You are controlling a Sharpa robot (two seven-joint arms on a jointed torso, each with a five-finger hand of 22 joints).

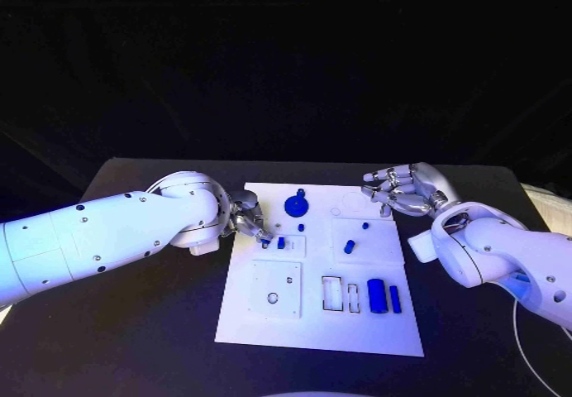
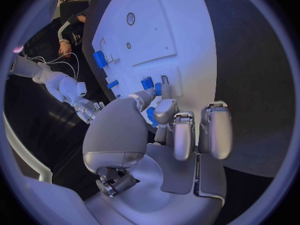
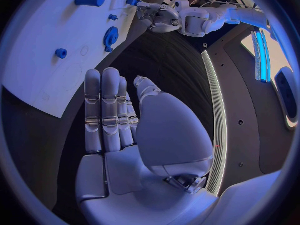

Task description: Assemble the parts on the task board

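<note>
White task board lying at the centre of the black table. Left robot hand at the board's left edge, fingertips lowered beside a small blue part in a square recess; whether the fingers pinch a part cannot be told. Right robot hand above the board's far right corner, fingers straight, close together, holding nothing. On the board: a blue gear near the far edge, a blue peg toward the right, a blue cylinder with a blue bar just beside it near the right edge.
</note>
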